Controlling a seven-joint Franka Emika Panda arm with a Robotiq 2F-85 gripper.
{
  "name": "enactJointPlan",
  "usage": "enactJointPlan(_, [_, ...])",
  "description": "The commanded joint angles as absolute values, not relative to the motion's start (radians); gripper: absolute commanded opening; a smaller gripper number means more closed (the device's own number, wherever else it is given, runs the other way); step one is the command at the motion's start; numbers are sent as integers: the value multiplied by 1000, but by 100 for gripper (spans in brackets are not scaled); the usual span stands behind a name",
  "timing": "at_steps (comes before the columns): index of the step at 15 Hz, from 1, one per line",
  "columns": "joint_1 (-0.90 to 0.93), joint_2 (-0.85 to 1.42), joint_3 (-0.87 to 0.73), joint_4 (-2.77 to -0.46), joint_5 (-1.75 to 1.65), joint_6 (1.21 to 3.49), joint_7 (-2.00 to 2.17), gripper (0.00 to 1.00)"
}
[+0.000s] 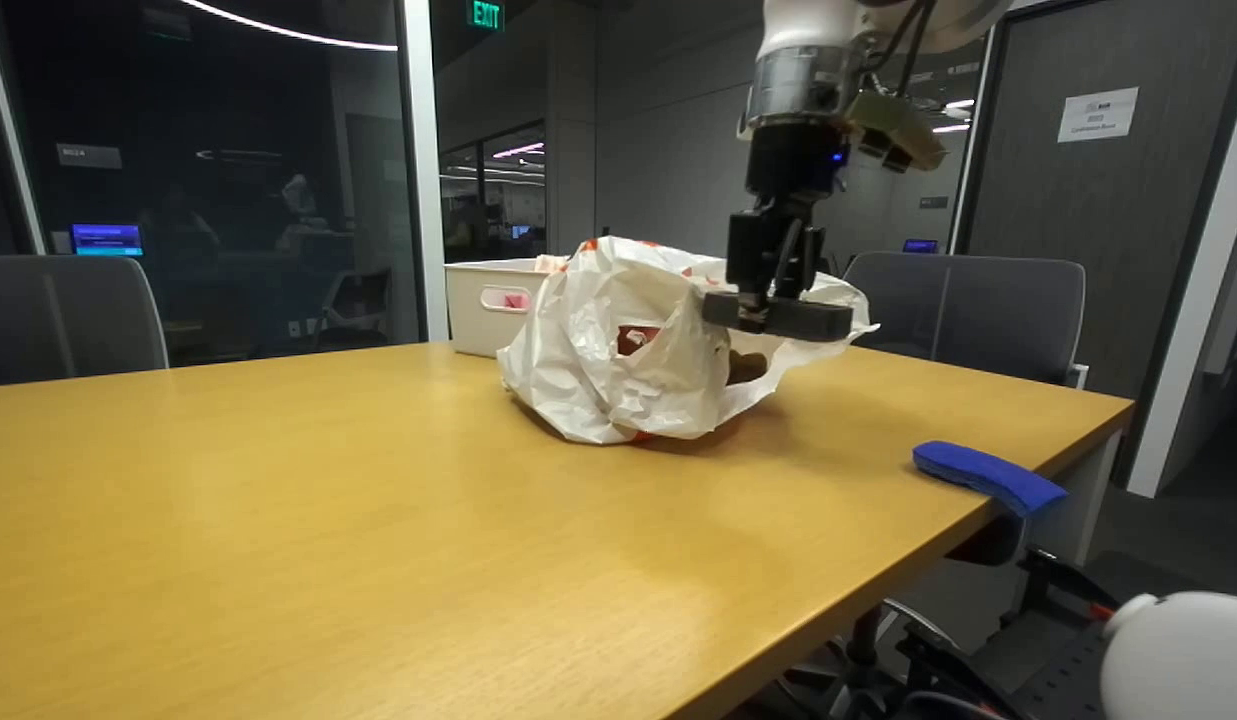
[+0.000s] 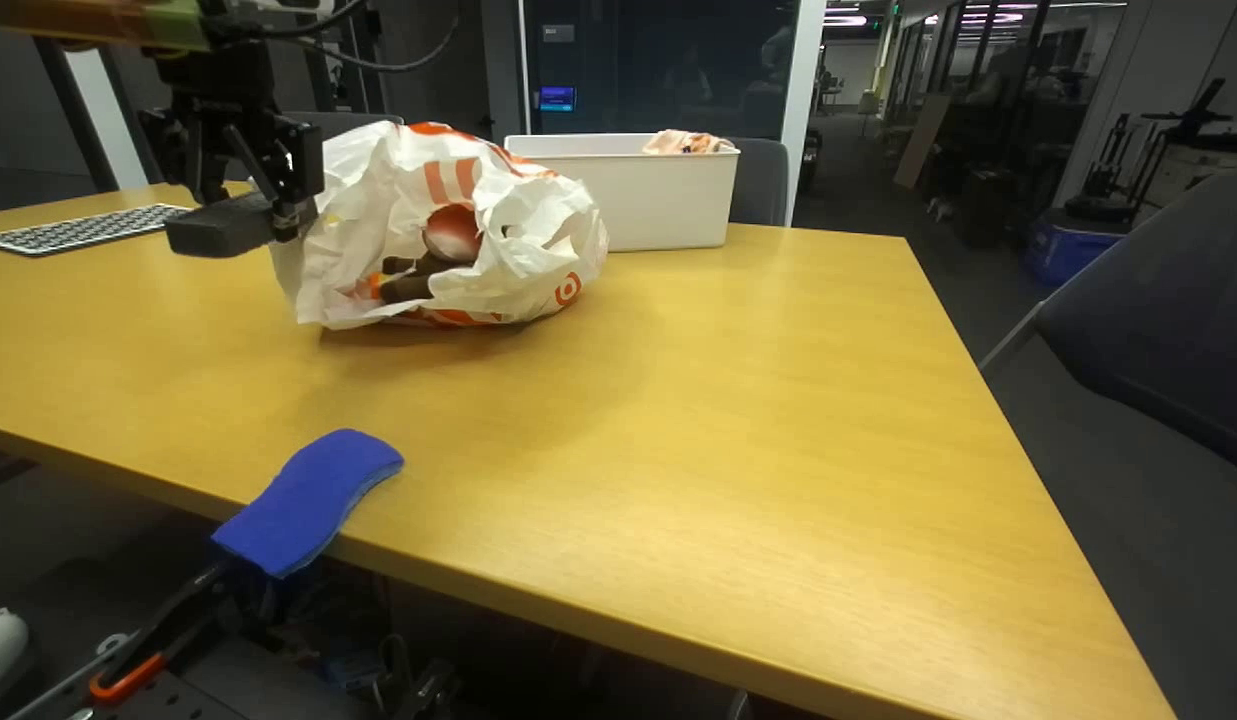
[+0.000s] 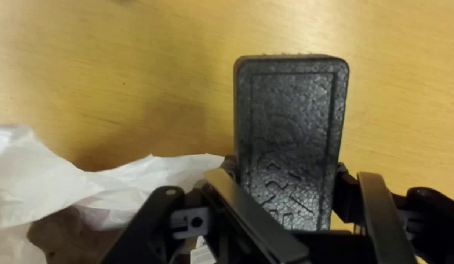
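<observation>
My gripper [image 3: 285, 170] is shut on a black rectangular block [image 3: 291, 121] with a textured face. In both exterior views the gripper [image 1: 763, 300] [image 2: 243, 210] holds the block [image 1: 813, 320] [image 2: 218, 228] level above the table, beside a crumpled white plastic bag [image 1: 618, 385] [image 2: 543, 240]. The bag [image 3: 135, 179] also shows at the left of the wrist view. It lies on its side with red print. A red-and-white thing [image 2: 453, 232] and a brown thing [image 2: 410, 288] show inside its opening; the rest of its contents is hidden. I cannot tell whether the gripper touches the bag.
A white bin [image 1: 478, 335] [image 2: 668, 200] with pinkish cloth [image 2: 688, 142] stands behind the bag. A blue curved pad [image 1: 983, 475] [image 2: 313, 500] reaches over the table edge. A keyboard [image 2: 88, 230] lies on the table [image 1: 328, 520]. Chairs [image 1: 968, 310] stand around.
</observation>
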State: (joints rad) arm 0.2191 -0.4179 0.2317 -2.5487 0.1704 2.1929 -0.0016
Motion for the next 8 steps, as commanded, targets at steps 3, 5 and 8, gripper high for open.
enactJointPlan(3, [104,-259,195,-2386,-26,2219,154,31])
enactJointPlan(5, [59,-241,163,-2361,-78,2210,191,31])
enactJointPlan(8, [30,-191,120,-2314,-98,2184,168,31])
